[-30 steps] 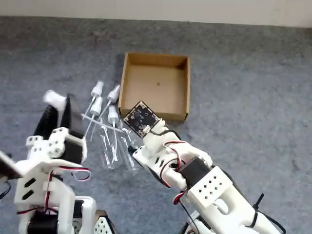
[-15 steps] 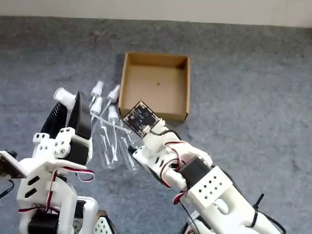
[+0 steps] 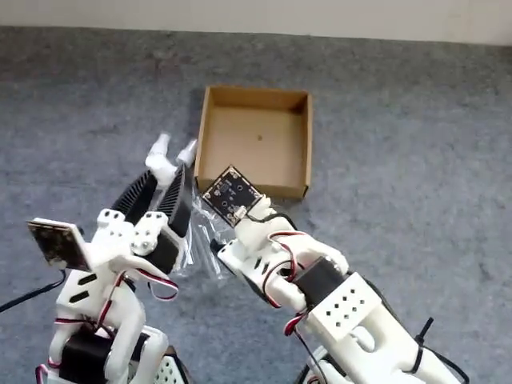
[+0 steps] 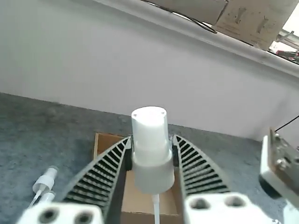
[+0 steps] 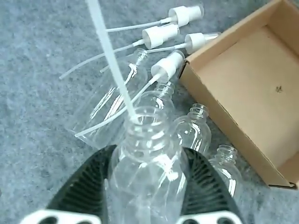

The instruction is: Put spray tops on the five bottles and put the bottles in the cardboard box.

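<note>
**Spray top at bottle mouth; both end effectors loaded**

Left end effector (image 4: pixel 150 140): closed part-way onto a white spray top (image 4: pixel 149 158), gripping it at the collar. The cap stands upright above the fingertips, and the thin tube drops down between the fingers. In the high view this end effector (image 3: pixel 162 178) sits left of centre in the frame, just beside the lower left corner of the cardboard box (image 3: pixel 254 148). The spray top (image 3: pixel 164 166) shows at its tip.

Right end effector (image 5: pixel 148 154): closed on a clear bottle (image 5: pixel 147 177), one finger on each side of the body. The bottle sits squarely between the fingers, with its neck and open mouth projecting beyond the fingertips.

Relation: the dip tube (image 5: pixel 110 60) comes down at a slant, and its end meets the rim of the held bottle's mouth. Whether it has entered the neck cannot be told.

Remaining items: four loose spray tops (image 5: pixel 161 33) rest on the grey surface (image 3: pixel 400 120) near the box wall, their tubes trailing away from it. The other bottles (image 5: pixel 194 128) are grouped close around the held one, between it and the box. The box occupies the upper centre of the high view.
</note>
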Motion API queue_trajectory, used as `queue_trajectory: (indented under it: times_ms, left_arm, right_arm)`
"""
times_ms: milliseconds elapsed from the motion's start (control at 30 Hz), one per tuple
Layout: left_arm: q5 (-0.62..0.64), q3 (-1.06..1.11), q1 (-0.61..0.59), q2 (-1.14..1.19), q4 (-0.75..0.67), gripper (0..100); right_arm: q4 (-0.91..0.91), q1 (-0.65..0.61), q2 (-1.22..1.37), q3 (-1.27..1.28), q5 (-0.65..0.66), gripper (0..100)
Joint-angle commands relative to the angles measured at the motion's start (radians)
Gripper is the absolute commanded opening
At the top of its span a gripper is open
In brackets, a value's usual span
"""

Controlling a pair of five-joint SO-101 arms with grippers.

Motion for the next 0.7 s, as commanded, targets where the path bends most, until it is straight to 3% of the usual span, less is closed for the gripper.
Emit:
queue_trajectory:
  times_ms: [0, 167, 667]
  left_arm:
    - [-0.014, 0.019, 0.068, -0.007, -0.02, 0]
    - [-0.072, 0.07, 0.168, -0.004, -0.025, 0]
    - [-0.123, 0.076, 0.151, -0.002, -0.02, 0]
  right_arm:
    - [-0.016, -0.002, -0.03, -0.016, 0.006, 0.4]
    - [-0.016, -0.001, -0.03, -0.021, -0.049, 0.4]
    - [-0.018, -0.001, -0.03, -0.231, -0.129, 0.4]
